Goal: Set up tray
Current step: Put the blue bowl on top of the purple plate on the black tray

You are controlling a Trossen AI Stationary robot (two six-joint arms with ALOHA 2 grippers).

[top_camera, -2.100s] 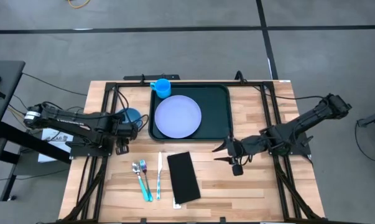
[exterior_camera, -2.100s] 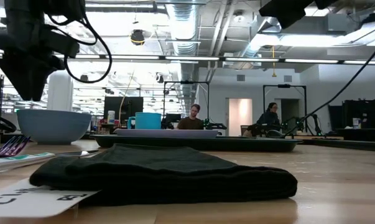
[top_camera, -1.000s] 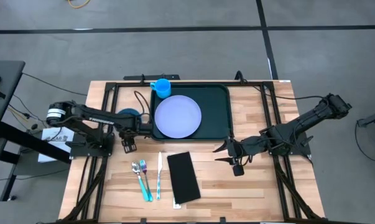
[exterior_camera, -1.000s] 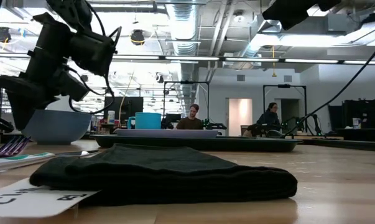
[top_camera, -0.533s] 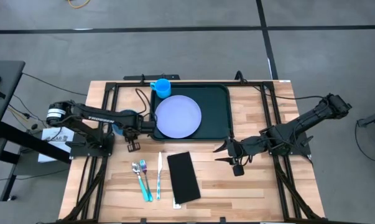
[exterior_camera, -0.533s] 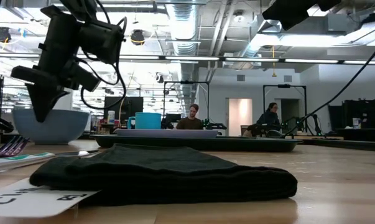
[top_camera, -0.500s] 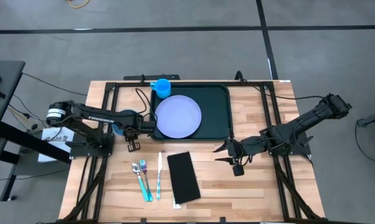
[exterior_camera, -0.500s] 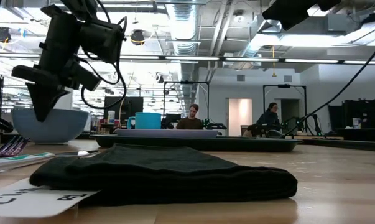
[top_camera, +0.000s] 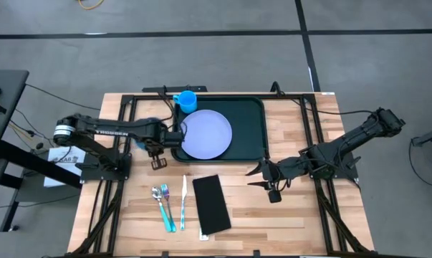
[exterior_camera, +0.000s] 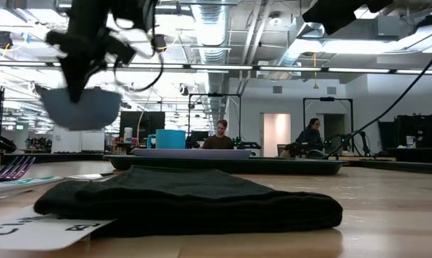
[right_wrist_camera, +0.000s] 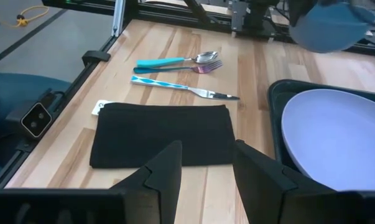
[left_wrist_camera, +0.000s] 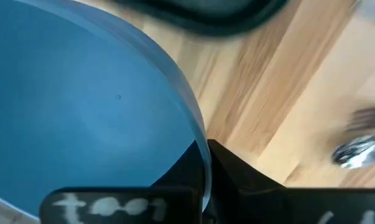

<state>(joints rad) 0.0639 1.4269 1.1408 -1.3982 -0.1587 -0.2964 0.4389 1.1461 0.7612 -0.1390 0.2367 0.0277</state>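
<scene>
Now: left tool (left_wrist_camera: 203, 180) clamped on rim of blue bowl (exterior_camera: 79, 106), one finger inside, one outside; bowl is lifted clear of the surface (top_camera: 287, 208), hanging just beside the tray's near-left corner. Tray (top_camera: 253, 136), dark green w/ raised rim, sits at far-centre of the surface, carrying a pale plate (top_camera: 205, 134) and, at its far-left corner, a blue cup (top_camera: 186, 99). Step in hand, as I read it: carry bowl over and set it on the tray. To do it well: keep bowl level, since a one-sided rim pinch will let it swing or tip; clear the tray rim w/ margin; aim for bare tray floor right of the plate, not on the plate edge; lower till base sits flat before letting go. Risk: bowl slipping in the pinch, or knocking the cup. Right tool (right_wrist_camera: 203, 162) waits over the surface's right side near the tray's near-right corner, fingers apart, nothing in them. Surface: light wood slats in a black frame; near-centre lie a black napkin (top_camera: 211, 205), a white label card (exterior_camera: 26, 229) under its corner, and fork (top_camera: 165, 206), spoon (top_camera: 156, 193), knife (top_camera: 183, 201) w/ teal handles. Room: open lab, grey floor, ceiling ducts and strip lights; two people (exterior_camera: 221, 136) seated far back.
</scene>
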